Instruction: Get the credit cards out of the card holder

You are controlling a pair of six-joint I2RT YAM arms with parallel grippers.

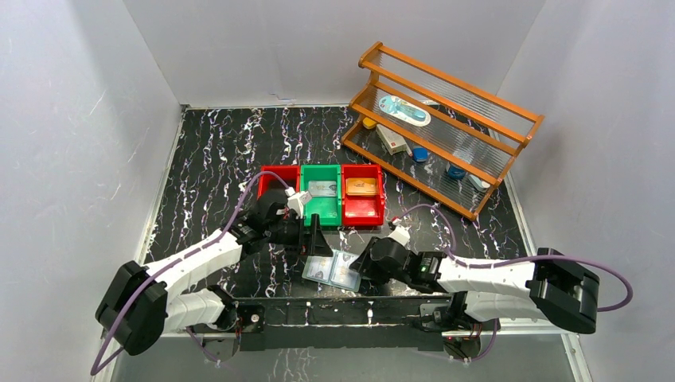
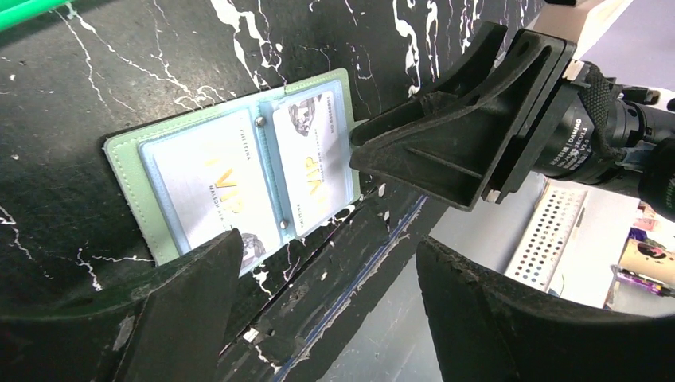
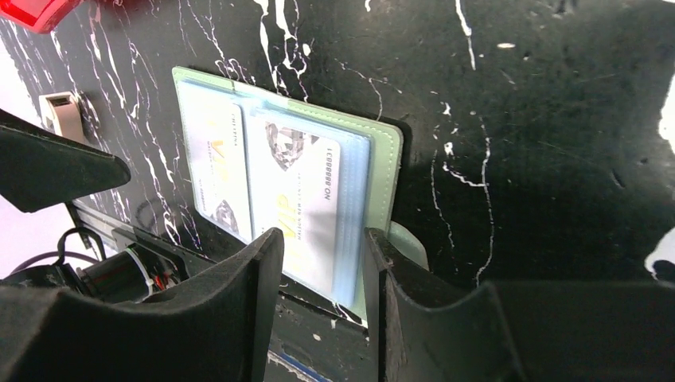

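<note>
The sage-green card holder [image 1: 333,270] lies open on the black marbled table by the front edge. Its pale blue sleeves show two silvery credit cards [image 2: 213,179] marked VIP, one on each page [image 3: 306,199]. My left gripper [image 2: 328,243] hovers just left of and above it [image 1: 312,232], open wide with nothing between its fingers. My right gripper [image 3: 325,239] stands half open at the holder's right page [image 1: 364,259], its fingertips straddling that page's near edge. One more silvery card [image 1: 322,189] lies in the green bin and a tan-gold one [image 1: 360,187] in the right red bin.
Three bins stand in a row behind the holder: red [image 1: 273,174], green [image 1: 321,210], red [image 1: 362,211]. A wooden rack [image 1: 446,119] with small items fills the back right. The table's front rail [image 2: 374,263] runs right beside the holder. White walls enclose the table.
</note>
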